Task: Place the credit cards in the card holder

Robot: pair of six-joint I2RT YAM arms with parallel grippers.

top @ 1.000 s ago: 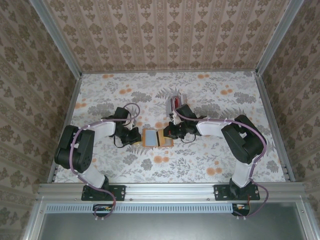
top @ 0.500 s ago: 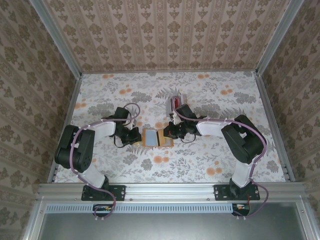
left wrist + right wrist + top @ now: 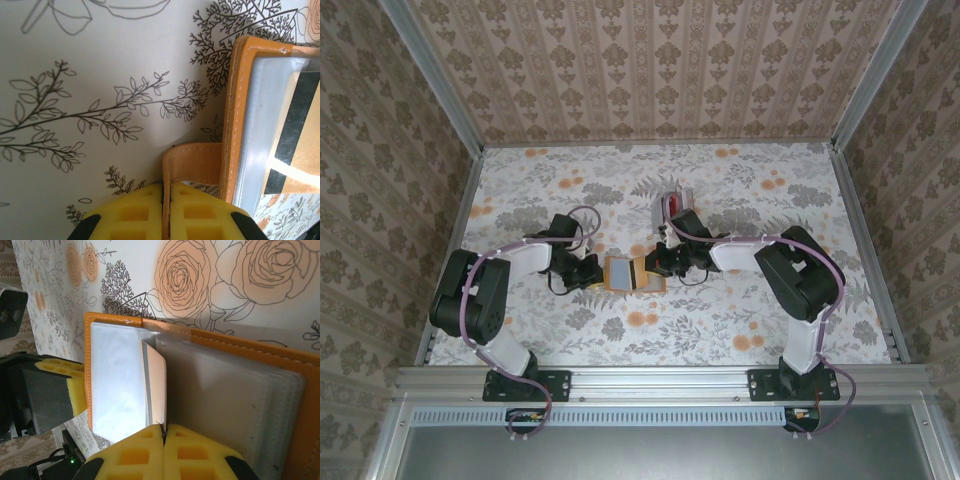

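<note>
Card holder (image 3: 625, 272) lies open on the floral table (image 3: 740, 330), about mid-table btwn the two arms, pale grey-blue inside facing up, orange edge all round. L gripper (image 3: 592, 272) is at the holder's left side. In the left wrist view its yellow pads (image 3: 135, 212) are pressed together on the holder's orange strap tab (image 3: 192, 162), no gap btwn them apart from the leather, so it is clamped on the holder. R gripper (image 3: 655, 262) is at the holder's right side. In the right wrist view its pads (image 3: 195, 460) are closed tight on the edge of a thin pale card (image 3: 156, 385), which stands tilted on edge over the fold, btwn the left clear pocket and the stack of clear sleeves (image 3: 235, 405) on the right. Thru the clear pocket in the left wrist view a tan face w/ a black band (image 3: 295, 125) shows; can't tell if it's the same card. A clear rack w/ red strip (image 3: 675, 203) stands just behind the R gripper, apart from the holder.
</note>
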